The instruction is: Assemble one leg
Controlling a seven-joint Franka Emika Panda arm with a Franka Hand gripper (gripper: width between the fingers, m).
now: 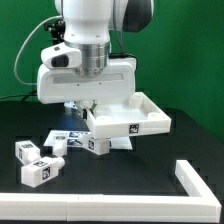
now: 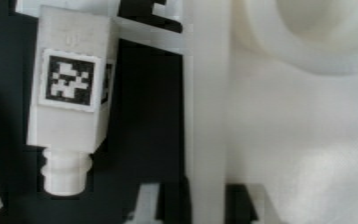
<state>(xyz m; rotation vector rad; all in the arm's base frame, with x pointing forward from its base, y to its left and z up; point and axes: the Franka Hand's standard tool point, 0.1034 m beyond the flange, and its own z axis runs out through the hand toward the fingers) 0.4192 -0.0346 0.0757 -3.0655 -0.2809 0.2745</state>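
The large white panel with a raised rim sits at centre right in the exterior view. My gripper comes down on the panel's left edge. In the wrist view my gripper has one finger on each side of the panel's rim wall and is shut on it. One leg, a white square peg with a tag and a narrow stub end, lies on the black table right beside that rim. It shows in the exterior view to the left of the panel. Two more legs lie at the left.
A white L-shaped fence runs along the table's front and turns up at the exterior view's right. A flat white tagged marker board lies behind the loose legs. A green backdrop stands behind the arm.
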